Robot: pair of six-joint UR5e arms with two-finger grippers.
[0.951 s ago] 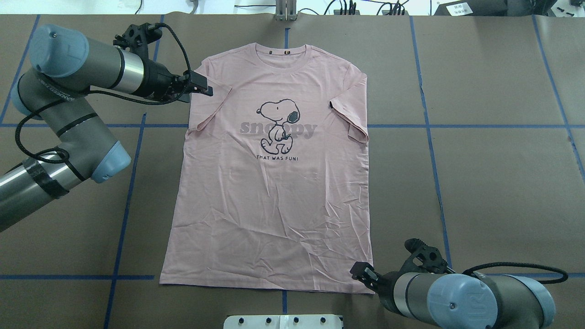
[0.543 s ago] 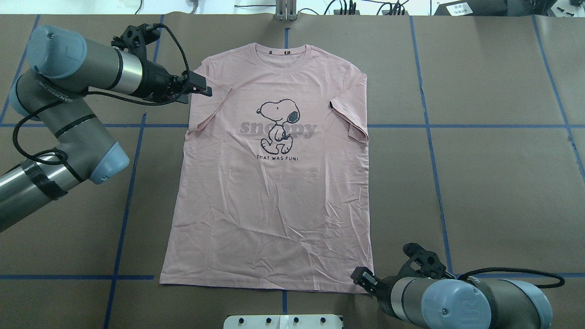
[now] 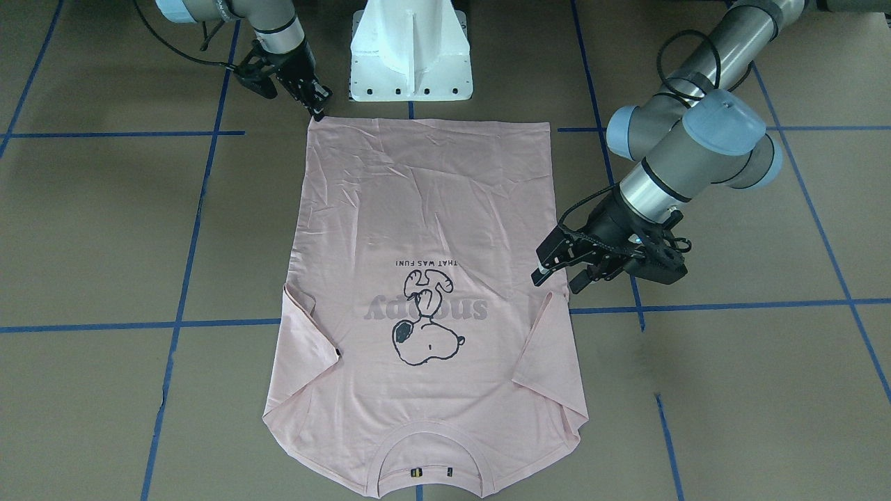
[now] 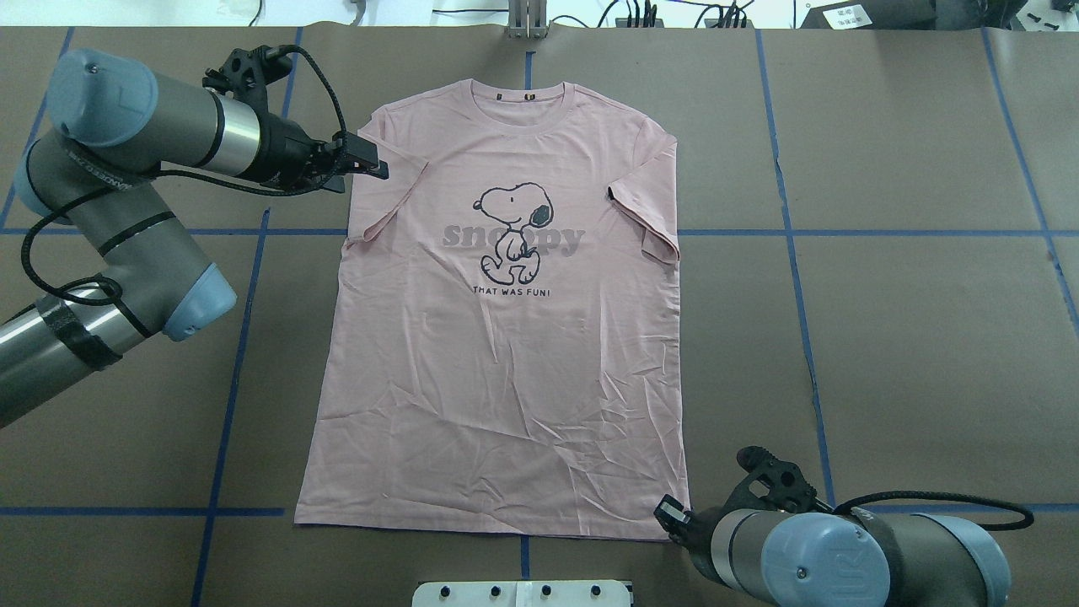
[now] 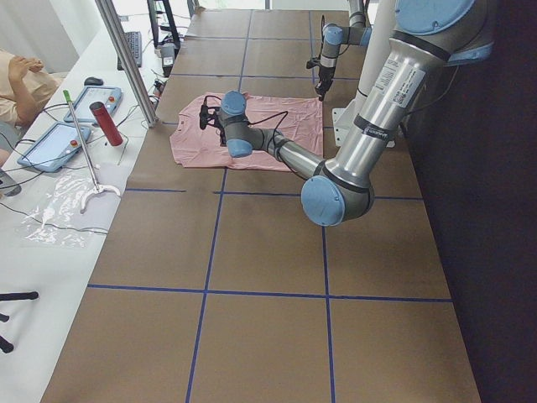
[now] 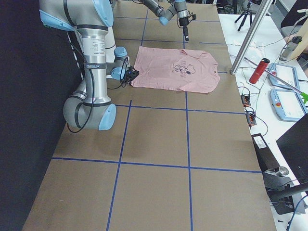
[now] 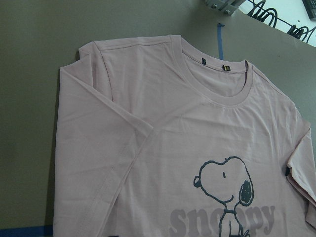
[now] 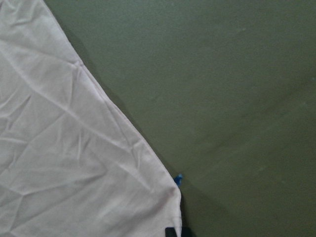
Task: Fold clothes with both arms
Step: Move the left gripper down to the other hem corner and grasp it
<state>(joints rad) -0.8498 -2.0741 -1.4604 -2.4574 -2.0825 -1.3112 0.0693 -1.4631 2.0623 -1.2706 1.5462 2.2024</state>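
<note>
Lying flat and print-up on matte brown paper (image 4: 910, 354) crossed by blue tape lines (image 4: 794, 278): 1 pale pink T-shirt (image 4: 506, 396), soft knit, finely creased toward the hem. Ribbed round collar (image 4: 523, 105), dark outlined cartoon dog (image 4: 512, 232) and grey lettering on the front. Both short sleeves turned inward over the body.

On the left pincer (image 3: 555, 278): 2 black fingers spread with a gap between, holding nothing, hovering above the cloth. Just ahead of and beneath its tips, the shirt's shoulder and folded sleeve (image 3: 546, 334).

On the right pincer (image 3: 319, 110): black tips down at the hem corner (image 8: 168, 207), the rest of the shirt stretching away ahead of them. Nearly closed on the fabric; still closing or not, cannot tell.
</note>
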